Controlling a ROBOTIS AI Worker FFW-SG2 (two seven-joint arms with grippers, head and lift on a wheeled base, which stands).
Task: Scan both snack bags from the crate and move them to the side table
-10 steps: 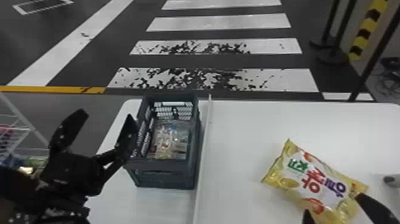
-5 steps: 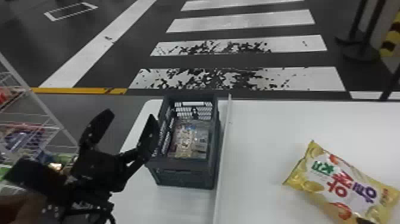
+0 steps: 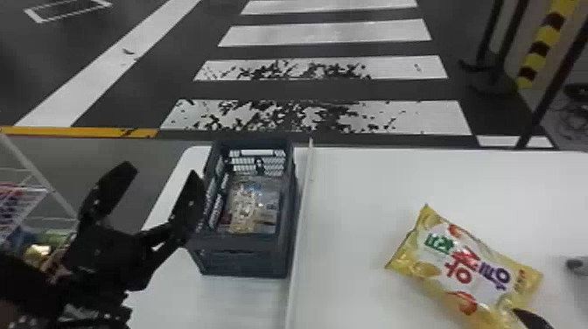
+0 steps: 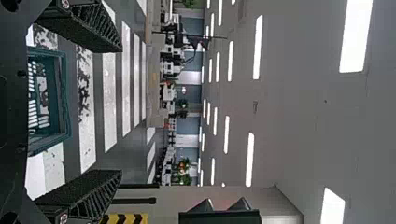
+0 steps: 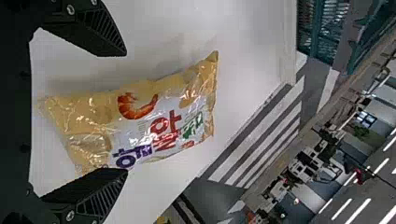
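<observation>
My left gripper (image 3: pixel 159 170) stands open beside the left wall of the dark crate (image 3: pixel 245 243). Inside the crate lies a shiny clear-and-silver snack bag (image 3: pixel 253 205). The left wrist view has the left gripper (image 4: pixel 121 111) with nothing between its fingers, the crate rim (image 4: pixel 63 93) beyond. A yellow and white snack bag (image 3: pixel 463 267) lies flat on the white table at the right. One dark tip of my right gripper (image 3: pixel 530 320) is at that bag's near end. In the right wrist view the right gripper (image 5: pixel 126 112) is open, fingers spread either side of the yellow bag (image 5: pixel 140 121).
A raised white strip (image 3: pixel 302 218) runs along the table (image 3: pixel 358 197) just right of the crate. A small grey object (image 3: pixel 577 264) is at the right edge. Wire shelves (image 3: pixel 26 188) with goods stand at the left, beyond the table.
The head view swung left and back again. Of the two right fingertips showing at the yellow bag's near end, one remains in the head view, lower down. The left gripper stays beside the crate.
</observation>
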